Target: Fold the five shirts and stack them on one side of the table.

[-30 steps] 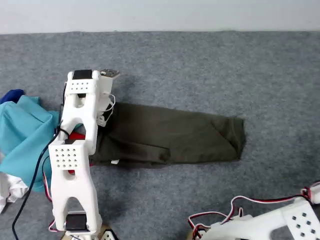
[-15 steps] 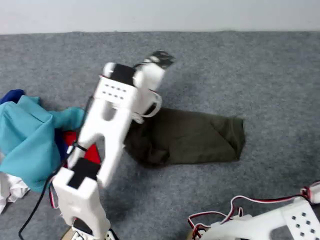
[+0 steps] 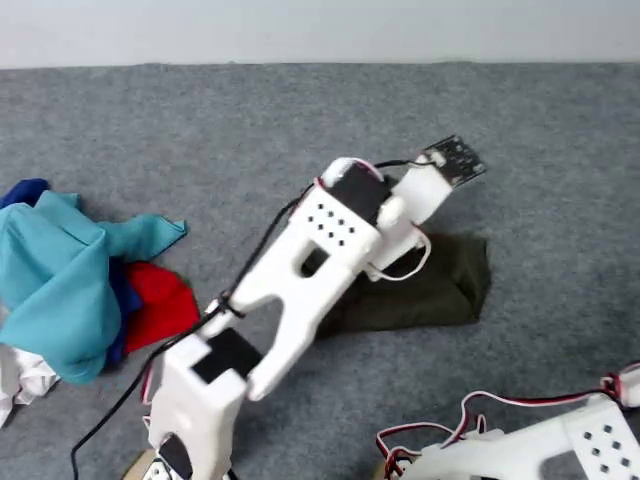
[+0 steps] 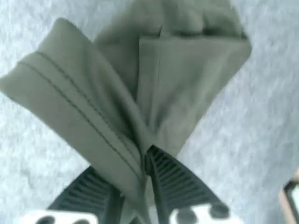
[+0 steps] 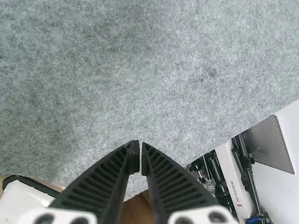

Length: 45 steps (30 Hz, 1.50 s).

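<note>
At the left the unfolded shirts (image 3: 60,280) lie in a heap. Right of the middle, the left gripper (image 4: 144,158) pinches tight a hem of the olive shirt (image 3: 445,285), doubled on the grey mat (image 3: 300,130). I would lay that hem flush with the shirt's other end before releasing. The right gripper (image 5: 140,149), front right, is closed on nothing.

The high camera looks down over the table (image 3: 560,130); wrist cameras (close, facing downward) share its grey surface.
</note>
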Tool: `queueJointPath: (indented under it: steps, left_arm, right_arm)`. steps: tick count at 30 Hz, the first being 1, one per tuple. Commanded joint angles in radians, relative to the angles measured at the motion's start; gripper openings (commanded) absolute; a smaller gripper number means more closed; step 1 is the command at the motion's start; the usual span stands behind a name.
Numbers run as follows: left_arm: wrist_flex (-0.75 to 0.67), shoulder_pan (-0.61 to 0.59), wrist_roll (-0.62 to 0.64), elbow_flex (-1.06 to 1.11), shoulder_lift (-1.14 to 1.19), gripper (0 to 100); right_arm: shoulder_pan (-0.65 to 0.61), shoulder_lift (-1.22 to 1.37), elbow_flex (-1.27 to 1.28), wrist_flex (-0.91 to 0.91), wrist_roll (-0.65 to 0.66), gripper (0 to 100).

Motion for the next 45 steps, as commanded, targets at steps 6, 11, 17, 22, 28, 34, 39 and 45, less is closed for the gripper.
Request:
queueJointPath:
  steps: [6, 11, 17, 22, 28, 34, 39, 45]
  left_arm:
    - [0.020, 0.078, 0.068, -0.427, 0.259, 1]
    - [0.020, 0.123, 0.068, -0.561, 0.367, 3]
    - [0.020, 0.133, 0.101, -0.590, 0.394, 28]
    - [0.021, 0.087, 0.101, -0.587, 0.319, 26]
    - [0.025, -0.068, 0.057, -0.582, 0.276, 3]
    - [0.023, -0.196, -0.017, -0.455, 0.278, 1]
    - [-0.017, -0.203, -0.072, -0.277, 0.278, 1]
    - [-0.130, -0.181, -0.074, -0.143, 0.279, 1]
  right_arm:
    - [-0.001, -0.007, -0.040, -0.002, 0.009, 0.9]
    - [-0.001, -0.007, -0.040, -0.001, 0.011, 0.9]
    - [-0.001, -0.007, -0.040, 0.005, 0.011, 0.9]
    - [-0.001, -0.007, -0.040, 0.005, 0.011, 0.9]
    - [-0.001, -0.007, -0.040, 0.007, 0.011, 0.9]
    - [-0.001, -0.007, -0.038, 0.007, 0.009, 0.9]
    - [-0.001, -0.007, -0.038, 0.035, 0.008, 0.9]
    - [-0.001, -0.007, -0.038, 0.035, 0.009, 0.9]
